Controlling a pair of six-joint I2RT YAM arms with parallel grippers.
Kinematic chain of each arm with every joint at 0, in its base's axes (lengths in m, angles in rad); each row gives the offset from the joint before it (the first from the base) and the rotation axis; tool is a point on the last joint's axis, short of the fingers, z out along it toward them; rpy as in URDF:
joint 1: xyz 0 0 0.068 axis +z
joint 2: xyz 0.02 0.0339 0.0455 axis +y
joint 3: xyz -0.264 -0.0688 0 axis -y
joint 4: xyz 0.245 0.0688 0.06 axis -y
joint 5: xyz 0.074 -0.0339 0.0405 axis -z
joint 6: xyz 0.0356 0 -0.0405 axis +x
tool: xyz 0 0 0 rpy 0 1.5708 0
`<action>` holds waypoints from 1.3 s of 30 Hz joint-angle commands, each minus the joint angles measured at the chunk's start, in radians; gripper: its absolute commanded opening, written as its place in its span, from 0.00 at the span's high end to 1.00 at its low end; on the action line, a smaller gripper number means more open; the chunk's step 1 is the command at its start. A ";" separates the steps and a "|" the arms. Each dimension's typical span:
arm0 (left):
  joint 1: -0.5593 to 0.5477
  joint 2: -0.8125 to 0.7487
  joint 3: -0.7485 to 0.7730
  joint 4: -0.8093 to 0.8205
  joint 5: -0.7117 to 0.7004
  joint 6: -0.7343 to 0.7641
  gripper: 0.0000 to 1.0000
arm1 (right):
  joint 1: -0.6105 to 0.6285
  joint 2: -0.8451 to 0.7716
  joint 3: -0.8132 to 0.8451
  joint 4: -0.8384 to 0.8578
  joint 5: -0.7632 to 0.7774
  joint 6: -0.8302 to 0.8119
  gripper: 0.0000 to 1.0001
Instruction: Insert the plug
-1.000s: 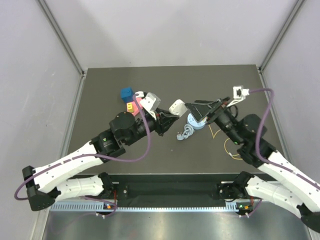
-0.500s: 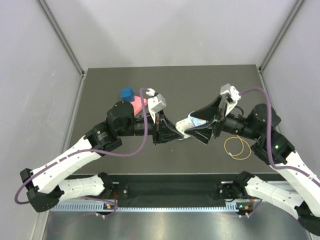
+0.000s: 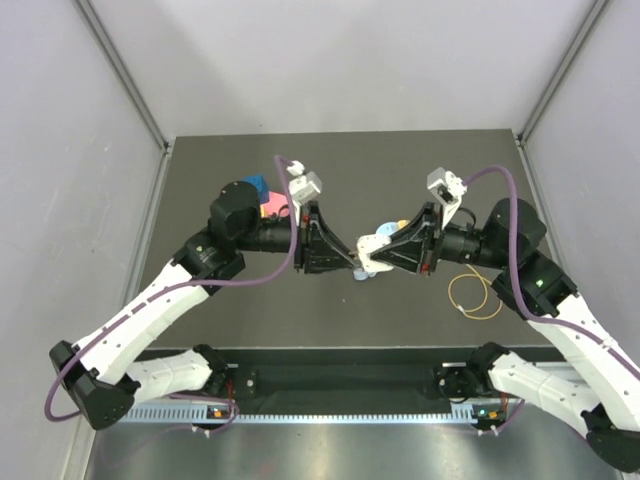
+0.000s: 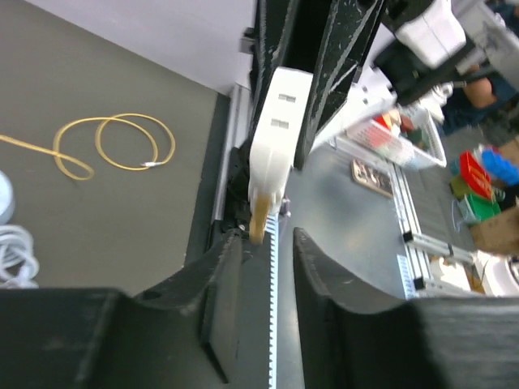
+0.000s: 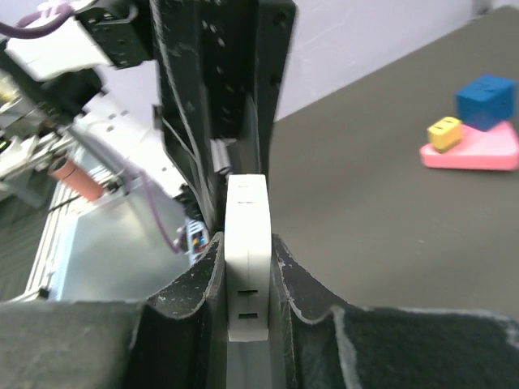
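At bench point(image 3: 350, 160) centre: 2 hands meeting tip to tip.

- Right hand point(image 5: 247, 243), reaching in from 3 o'clock: clamped on 1 white slotted block point(image 5: 246, 207), held edge-on between both fingers.
- Left hand point(image 4: 268, 243), reaching in from 9 o'clock: fingers narrowly parted, the block's tan tip just at their ends. Contact cannot be told.
- Plug point(image 5: 443, 132), yellow, 2 slots: resting on 1 pink triangular piece point(image 5: 486, 151) at 10 o'clock, just beside 1 blue cube point(image 5: 485, 101).
- Yellow-orange wire point(image 3: 475, 295), looped: flat on the bench at 4 o'clock, well apart from the plug.

Top view overhead, looking down; wrist views close, facing each other, sharing white block point(image 4: 274, 146).
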 commanded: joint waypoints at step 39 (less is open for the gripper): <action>0.088 0.004 -0.064 0.255 0.113 -0.119 1.00 | -0.089 -0.015 -0.095 0.178 -0.075 0.170 0.81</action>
